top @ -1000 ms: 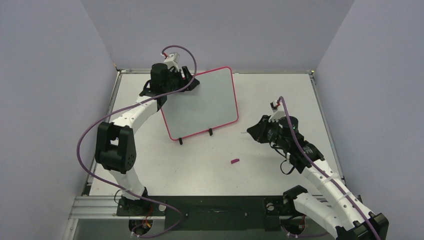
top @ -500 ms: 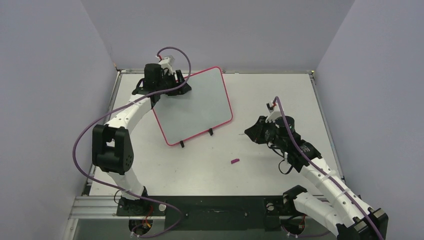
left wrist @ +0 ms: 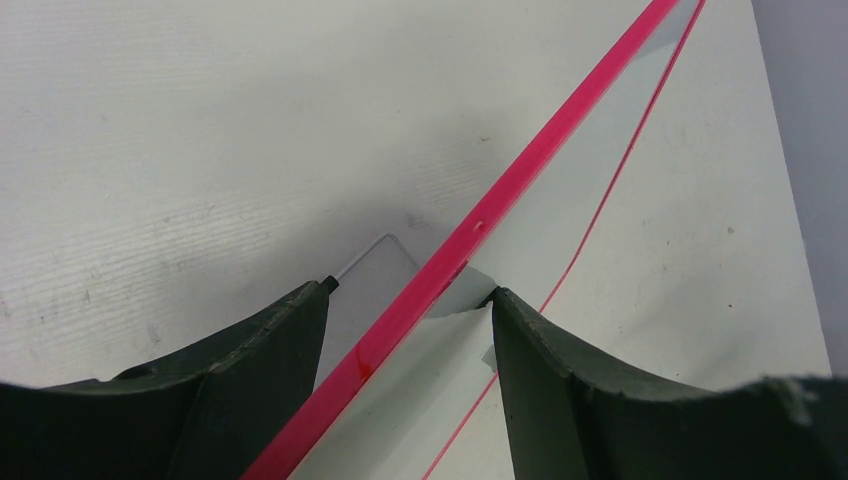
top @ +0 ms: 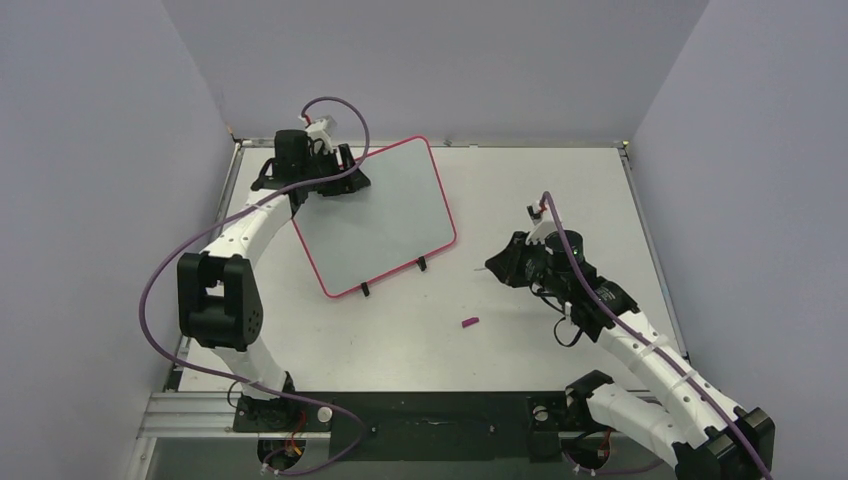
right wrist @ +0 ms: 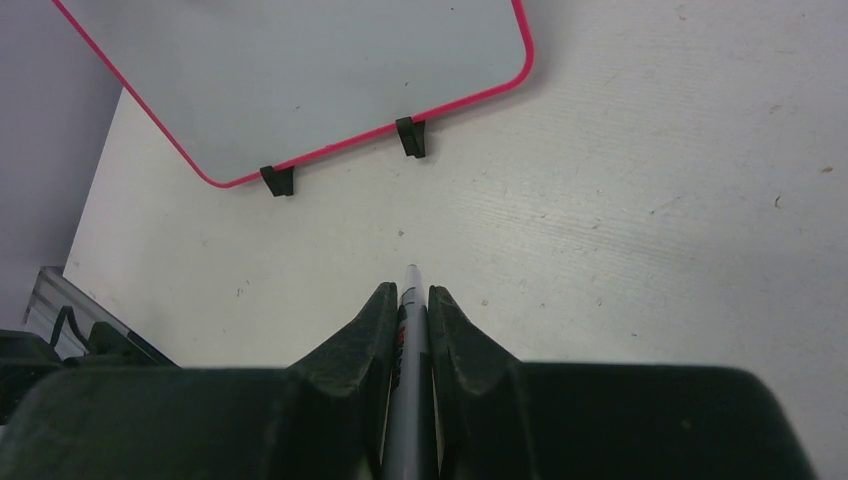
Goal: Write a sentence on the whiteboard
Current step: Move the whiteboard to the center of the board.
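The whiteboard (top: 375, 220) has a thin red-pink frame and two black clips on its near edge. It lies slanted at the table's back left, and its face is blank: no sentence shows on it. My left gripper (top: 345, 180) is at about the middle of the board's far edge. In the left wrist view the fingers stand on either side of the red frame (left wrist: 520, 190), holding that edge. My right gripper (top: 498, 265) is right of the board, shut on a grey marker (right wrist: 411, 300) whose tip points toward the board's near edge (right wrist: 300, 70).
A small magenta marker cap (top: 469, 322) lies on the white tabletop (top: 560, 190), in front of the board and left of my right arm. Grey walls close in the table on the left, back and right.
My left gripper has moved left along the back of the table, and the whiteboard has swung left with it. My right gripper with the marker has crept slightly left.
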You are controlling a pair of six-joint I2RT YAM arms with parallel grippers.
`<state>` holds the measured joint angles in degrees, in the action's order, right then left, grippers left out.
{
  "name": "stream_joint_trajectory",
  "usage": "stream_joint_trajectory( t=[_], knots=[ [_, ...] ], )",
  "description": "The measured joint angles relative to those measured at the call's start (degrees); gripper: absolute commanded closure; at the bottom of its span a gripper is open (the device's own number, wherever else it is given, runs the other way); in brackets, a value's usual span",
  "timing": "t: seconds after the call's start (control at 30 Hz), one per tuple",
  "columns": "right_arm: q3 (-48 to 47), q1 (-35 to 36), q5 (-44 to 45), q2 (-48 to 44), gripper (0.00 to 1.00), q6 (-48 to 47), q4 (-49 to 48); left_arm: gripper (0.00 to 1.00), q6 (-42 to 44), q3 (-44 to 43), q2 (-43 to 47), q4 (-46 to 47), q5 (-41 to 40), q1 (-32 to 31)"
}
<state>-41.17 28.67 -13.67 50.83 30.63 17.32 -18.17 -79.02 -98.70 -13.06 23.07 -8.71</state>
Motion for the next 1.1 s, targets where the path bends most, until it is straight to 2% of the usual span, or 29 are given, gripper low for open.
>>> stream_joint_trajectory(
  t=[0.4,0.93,1.0,1.03,1.1],
  knots=[
    [-1.84,1.07,0.39,2.80,1.00,-0.15,0.15,0.48,-2.14,-1.46,-3.50,-1.40,5.95,4.81],
    [-3.48,2.47,0.48,6.03,1.00,-0.68,0.35,0.48,-2.91,-3.76,-3.58,-3.69,4.83,5.49],
    [-3.58,2.56,0.52,6.34,0.97,-0.85,0.37,0.59,-3.89,-4.26,-3.58,-3.63,4.66,5.84],
    [-3.58,2.58,0.52,6.38,0.95,-0.92,0.37,0.87,-4.28,-4.28,-3.54,-3.39,4.61,5.99],
    [-3.65,2.67,0.59,6.45,0.94,-1.07,0.35,1.00,-4.87,-4.28,-3.45,-3.23,4.63,6.19]
  ],
)
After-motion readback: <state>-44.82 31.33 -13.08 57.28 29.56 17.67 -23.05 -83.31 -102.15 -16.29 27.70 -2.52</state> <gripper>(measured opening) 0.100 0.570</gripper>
